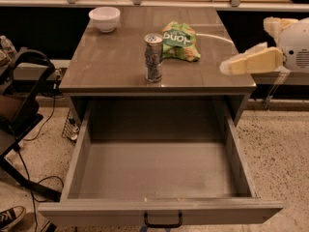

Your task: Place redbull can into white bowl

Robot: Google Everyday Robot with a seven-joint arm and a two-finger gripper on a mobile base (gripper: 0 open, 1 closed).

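One can (153,58) stands upright mid-table (111,66), well left of the gripper (231,66), which hovers off the right edge, open or closed I can't tell, with the bowl (105,19) at the far-left corner.

Grey-brown table top (116,57), drawer (159,173) beneath it pulled open. Redbull can (153,58) upright near centre, slightly toward 6 o'clock edge. White bowl (104,19) in 11 o'clock corner, well apart from can. Green snack bag (179,41) at 1 o'clock from can, just beside it (lettering upside down from here). Gripper (248,62) at 3 o'clock, beyond table edge.
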